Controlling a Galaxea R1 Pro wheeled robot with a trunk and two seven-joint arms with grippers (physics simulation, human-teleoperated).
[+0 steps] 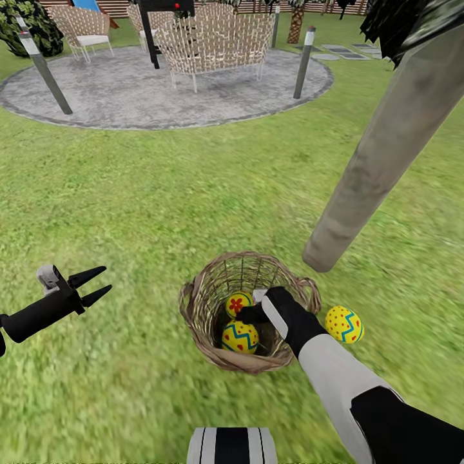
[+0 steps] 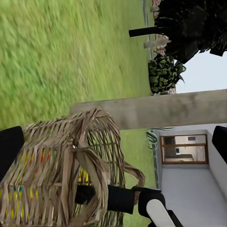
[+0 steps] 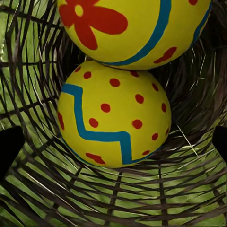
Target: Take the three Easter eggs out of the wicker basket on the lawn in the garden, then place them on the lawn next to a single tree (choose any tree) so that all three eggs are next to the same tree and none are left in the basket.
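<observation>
The lawn [image 1: 161, 206] is seen spreading beneath a pale tree trunk [image 1: 386, 148] that slants down to the grass just beyond the wicker basket [image 1: 200, 309]. Two Easter eggs [image 1: 240, 336] lie touching inside the basket; a third egg [image 1: 344, 324] rests on the grass just beside its rim, near the trunk's foot. The right end effector [image 1: 252, 314] is lowered into the basket above the two eggs; its finger spacing cannot be told, though dark tips at the right wrist view's edges suggest it may be spread. The left end effector [image 1: 96, 285] is held spread, well apart, over grass. The house is rendered in the left wrist view; the eggs' zigzag and flower [image 3: 92, 19] are resolved in the right wrist view.
</observation>
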